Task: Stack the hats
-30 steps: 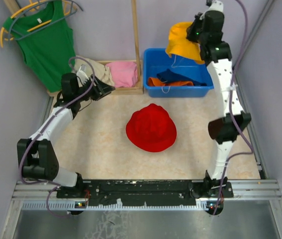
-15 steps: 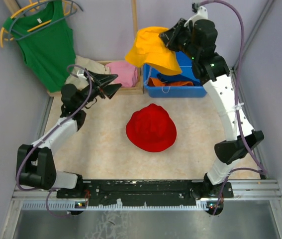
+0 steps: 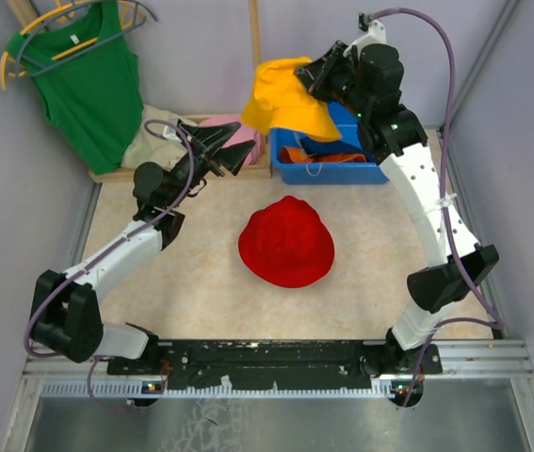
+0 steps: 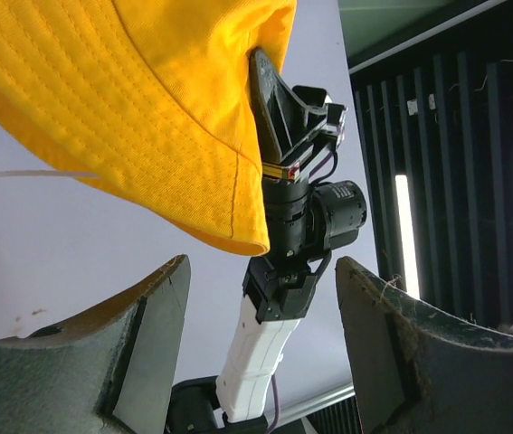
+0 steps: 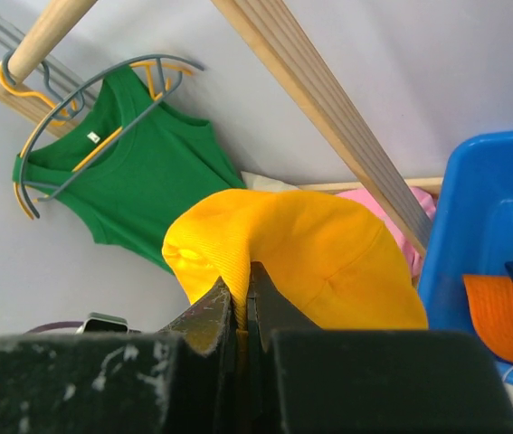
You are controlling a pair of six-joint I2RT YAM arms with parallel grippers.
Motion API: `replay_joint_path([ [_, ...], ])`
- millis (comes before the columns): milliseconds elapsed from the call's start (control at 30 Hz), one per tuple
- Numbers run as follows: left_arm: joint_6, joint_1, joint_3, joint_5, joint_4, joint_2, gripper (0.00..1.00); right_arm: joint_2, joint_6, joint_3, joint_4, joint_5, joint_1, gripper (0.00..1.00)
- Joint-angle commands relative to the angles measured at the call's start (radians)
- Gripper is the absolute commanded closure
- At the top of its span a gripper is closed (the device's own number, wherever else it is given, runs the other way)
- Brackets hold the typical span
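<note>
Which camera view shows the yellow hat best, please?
The top external view: the yellow hat hangs whole from the right pincer. Left wrist shows only part of its brim and crown; right wrist, its cloth pinched close up.

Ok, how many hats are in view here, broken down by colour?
Red: 1, the red hat on the table
Yellow: 1, the yellow hat held up by the right gripper
Orange: 1, the orange hat in the blue bin
Navy: 1, the navy hat in the same bin
Total: 4 hats
</note>
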Motion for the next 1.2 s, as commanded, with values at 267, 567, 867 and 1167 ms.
replay_joint_path([
  [267,0.010,-0.108,0.061,-0.117,0.054,0.060,0.28,-0.089,0.030,-0.005,0.097,-0.019,0.010,1.00],
  [567,0.034,-0.129,0.091,-0.168,0.051,0.100,0.27,-0.105,0.047,-0.013,0.089,-0.046,0.010,1.00],
  [867,0.049,-0.127,0.108,-0.190,0.084,0.157,0.33,-0.181,0.038,-0.122,0.082,-0.056,0.010,1.00],
  [1167,0.078,-0.114,0.057,-0.197,0.048,0.125,0.81,-0.239,-0.009,-0.185,0.044,-0.043,0.010,1.00],
])
